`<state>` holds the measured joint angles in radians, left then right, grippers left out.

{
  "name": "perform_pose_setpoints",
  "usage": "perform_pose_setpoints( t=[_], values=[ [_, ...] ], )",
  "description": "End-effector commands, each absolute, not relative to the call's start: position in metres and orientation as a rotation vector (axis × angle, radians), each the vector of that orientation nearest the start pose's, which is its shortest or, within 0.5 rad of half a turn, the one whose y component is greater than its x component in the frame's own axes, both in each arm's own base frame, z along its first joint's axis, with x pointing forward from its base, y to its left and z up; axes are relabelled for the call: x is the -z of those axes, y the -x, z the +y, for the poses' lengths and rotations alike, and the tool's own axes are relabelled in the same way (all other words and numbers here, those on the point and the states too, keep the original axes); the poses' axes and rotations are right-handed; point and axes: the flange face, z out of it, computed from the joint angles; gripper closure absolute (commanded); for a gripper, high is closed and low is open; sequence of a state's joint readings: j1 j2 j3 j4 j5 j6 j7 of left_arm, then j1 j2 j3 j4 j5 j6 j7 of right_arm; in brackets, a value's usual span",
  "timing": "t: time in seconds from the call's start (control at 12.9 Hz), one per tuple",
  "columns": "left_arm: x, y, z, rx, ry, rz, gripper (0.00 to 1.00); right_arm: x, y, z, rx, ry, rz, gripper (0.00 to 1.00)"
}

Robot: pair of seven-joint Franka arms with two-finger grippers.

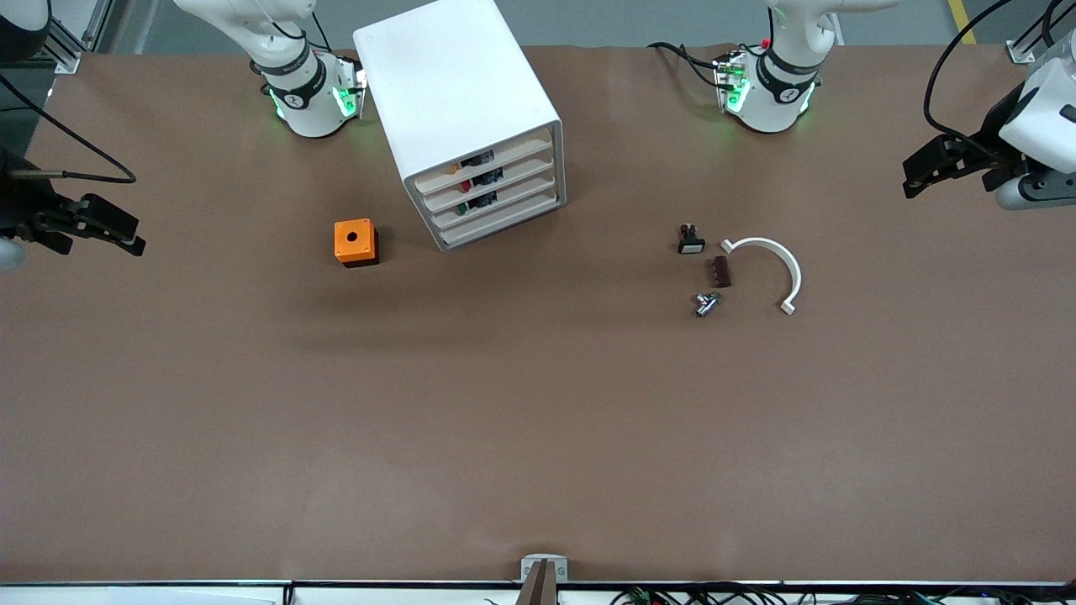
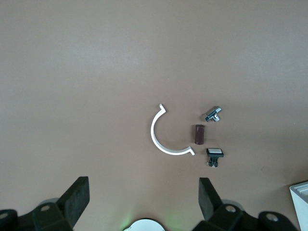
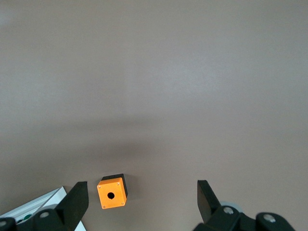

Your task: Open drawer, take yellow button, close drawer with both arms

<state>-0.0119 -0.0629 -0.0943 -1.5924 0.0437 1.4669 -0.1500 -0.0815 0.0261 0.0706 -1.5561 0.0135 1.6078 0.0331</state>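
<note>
The white cabinet (image 1: 458, 92) stands near the arms' bases, its four drawers all shut. The top drawer (image 1: 496, 160) shows only a speck of orange and black at its front slot; the button cannot be made out beyond that. My right gripper (image 1: 118, 228) is open and empty, up in the air over the right arm's end of the table; its fingers (image 3: 77, 195) frame the orange cube (image 3: 112, 193) below. My left gripper (image 1: 920, 172) is open and empty over the left arm's end; its fingers (image 2: 208, 190) hang above the small parts on the table.
The orange cube with a hole (image 1: 356, 242) sits beside the cabinet, toward the right arm's end. A black-and-white small part (image 1: 691, 239), a brown piece (image 1: 721, 271), a metal fitting (image 1: 706, 304) and a white curved clip (image 1: 773, 260) lie toward the left arm's end.
</note>
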Motion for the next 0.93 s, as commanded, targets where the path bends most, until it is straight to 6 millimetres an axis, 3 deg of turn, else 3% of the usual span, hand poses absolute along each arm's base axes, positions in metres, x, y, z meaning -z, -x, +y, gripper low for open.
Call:
perform_pose_setpoints(
  t=[0.0,0.23,0.85],
  values=[
    [-0.645,-0.526,-0.051,-0.081,3.086,-0.053,0.00,-0.625,-0.561,-0.006,0.055,3.141,0.070,0.00],
    [-0.651,-0.528,-0.049,-0.060,3.091,-0.058,0.00,-0.625,-0.561,-0.007,0.055,3.141,0.072,0.00],
    [-0.622,-0.540,-0.074,-0.128,3.082,-0.016,0.00,-0.625,-0.561,-0.008,0.053,3.141,0.075,0.00]
  ],
)
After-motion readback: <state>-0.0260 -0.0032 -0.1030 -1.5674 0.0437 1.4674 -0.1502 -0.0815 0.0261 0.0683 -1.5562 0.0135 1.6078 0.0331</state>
